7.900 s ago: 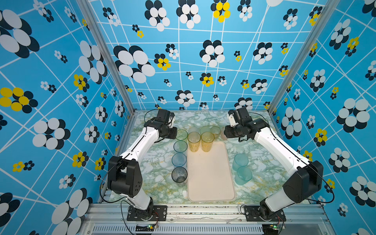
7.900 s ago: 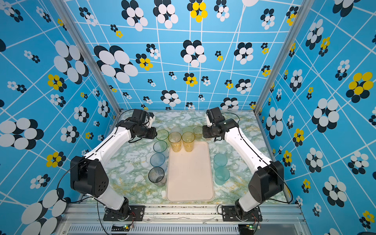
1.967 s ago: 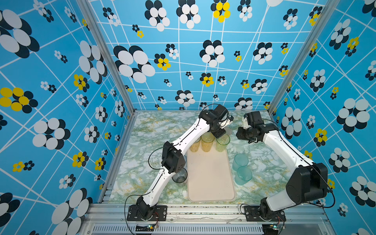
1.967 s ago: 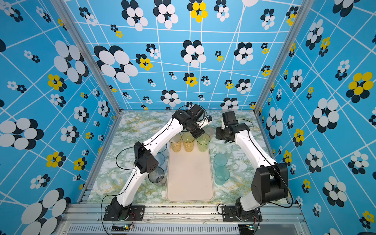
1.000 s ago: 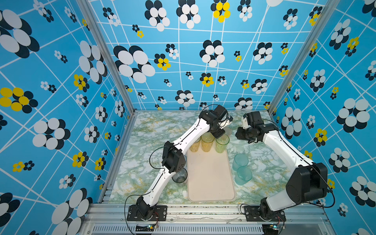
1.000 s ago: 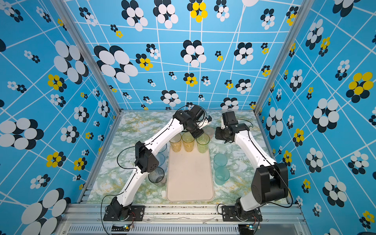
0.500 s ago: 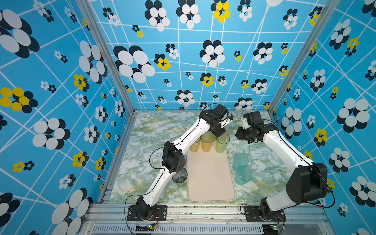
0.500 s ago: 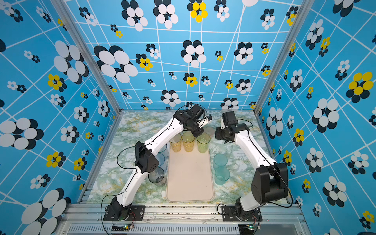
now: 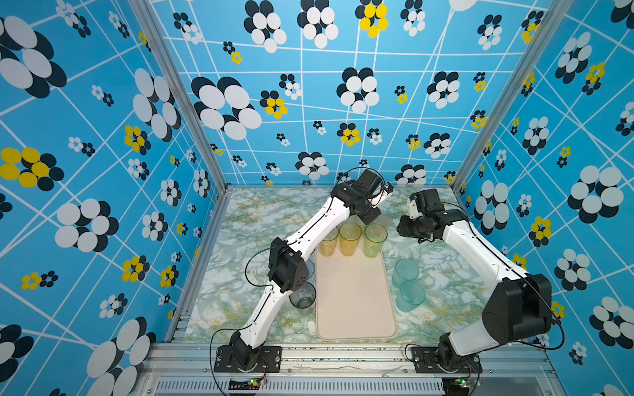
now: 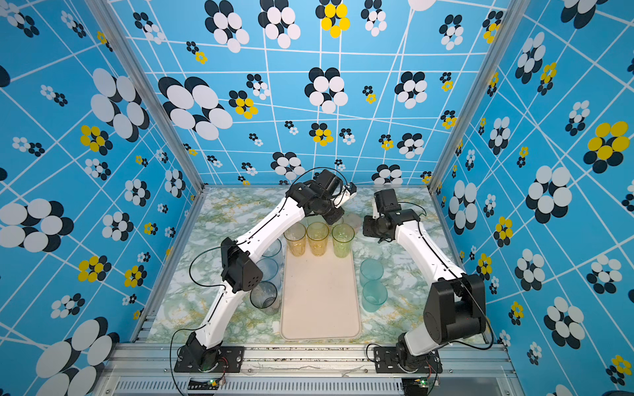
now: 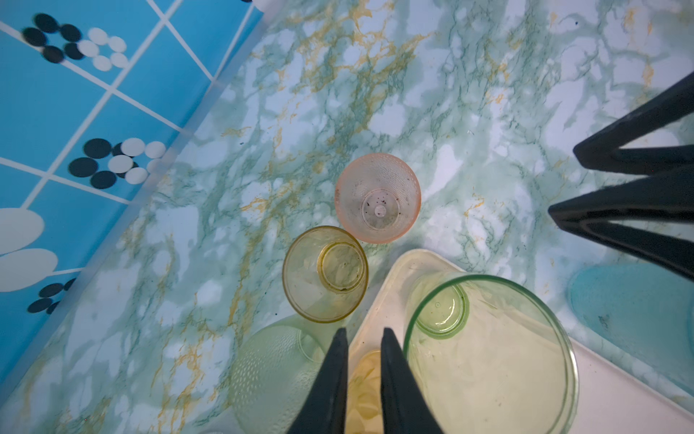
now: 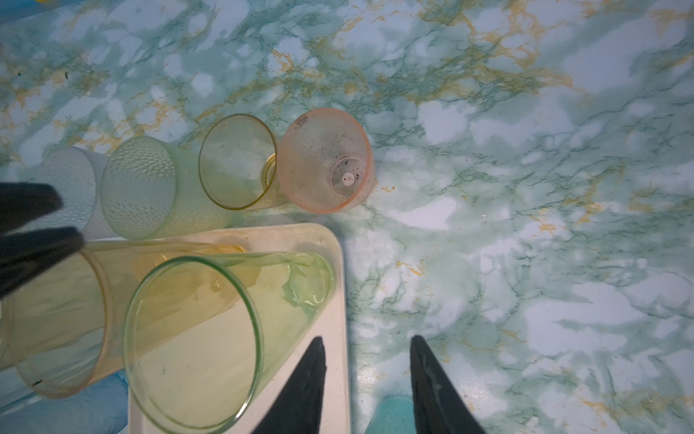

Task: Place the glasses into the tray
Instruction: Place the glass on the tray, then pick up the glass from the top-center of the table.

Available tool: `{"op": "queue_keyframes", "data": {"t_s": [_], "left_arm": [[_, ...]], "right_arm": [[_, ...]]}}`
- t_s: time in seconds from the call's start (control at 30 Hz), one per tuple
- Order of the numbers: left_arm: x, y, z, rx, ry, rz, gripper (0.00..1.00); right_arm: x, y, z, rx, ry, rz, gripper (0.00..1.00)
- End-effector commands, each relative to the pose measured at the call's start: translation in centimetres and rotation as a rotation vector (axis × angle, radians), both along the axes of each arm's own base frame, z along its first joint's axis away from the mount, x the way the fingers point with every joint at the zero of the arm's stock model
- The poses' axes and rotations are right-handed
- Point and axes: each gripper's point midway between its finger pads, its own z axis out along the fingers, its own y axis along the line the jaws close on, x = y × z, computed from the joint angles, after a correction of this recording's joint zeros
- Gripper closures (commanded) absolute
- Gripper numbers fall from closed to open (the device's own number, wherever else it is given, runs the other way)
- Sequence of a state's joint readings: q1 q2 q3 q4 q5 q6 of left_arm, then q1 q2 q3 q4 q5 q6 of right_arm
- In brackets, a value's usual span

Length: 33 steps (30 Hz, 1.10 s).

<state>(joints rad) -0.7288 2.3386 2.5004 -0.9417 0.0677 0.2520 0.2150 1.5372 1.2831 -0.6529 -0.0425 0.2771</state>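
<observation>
Starting with the tray [image 9: 356, 308], we see it lying lengthwise in the lower middle of both top views, on the marbled table [image 9: 247, 219]. Three tall glasses stand upright in a row across its upper end. The left amber glass [image 9: 327, 241] and the middle amber glass [image 9: 349, 238] come first, and the green glass [image 9: 375, 240] stands at the right.

Just above that end, off the tray, the left wrist view shows a pink glass [image 11: 377, 197] at the centre of the frame. A short yellow glass [image 11: 325, 274] stands just beside it, and a pale green dimpled glass [image 11: 270, 372] is further down.

At the bottom middle of that frame we find the left gripper [image 11: 363, 332], close by the green glass's rim. Its fingers are only narrowly parted, with nothing between them.

The right gripper [image 12: 367, 340] shows at the bottom of the right wrist frame. Its fingers are spread and empty, one over the tray's edge and one over the table.

Right of the tray in a top view stand an upper teal glass [image 9: 406, 274] and a lower teal glass [image 9: 411, 296], touching or nearly so. At the tray's left edge a grey glass [image 9: 303, 296] stands partly behind the left arm [image 9: 308, 233].
</observation>
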Motion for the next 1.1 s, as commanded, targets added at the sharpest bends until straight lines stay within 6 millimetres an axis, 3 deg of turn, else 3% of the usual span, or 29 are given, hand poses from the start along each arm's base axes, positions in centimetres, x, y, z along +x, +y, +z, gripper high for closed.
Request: {"op": "queue_keyframes", "data": {"t_s": [0.0, 0.13, 0.3, 0.5, 0.6, 1.07], "left_arm": [[1.3, 2.3, 6.6, -0.138, -0.096, 0.069, 0.81], [1.9, 5.6, 8.6, -0.194, -0.107, 0.156, 0.81], [2.1, 10.6, 8.9, -0.196, -0.118, 0.287, 0.81], [2.3, 17.0, 6.6, -0.181, -0.056, 0.467, 0.81], [2.4, 19.2, 5.3, -0.186, -0.027, 0.527, 0.81], [4.8, 23.1, 0.4, -0.186, 0.131, 0.597, 0.82]], "right_arm": [[-0.1, -0.5, 0.5, -0.013, -0.019, -0.007, 0.60], [0.0, -1.0, 0.6, -0.040, -0.027, -0.011, 0.58], [0.2, -1.2, 0.9, -0.049, -0.048, -0.010, 0.58], [0.9, -1.3, 1.3, -0.035, -0.061, -0.003, 0.58], [1.3, -1.5, 1.5, -0.041, -0.053, -0.002, 0.58], [3.4, -1.6, 3.9, -0.053, 0.062, -0.027, 0.56]]}}
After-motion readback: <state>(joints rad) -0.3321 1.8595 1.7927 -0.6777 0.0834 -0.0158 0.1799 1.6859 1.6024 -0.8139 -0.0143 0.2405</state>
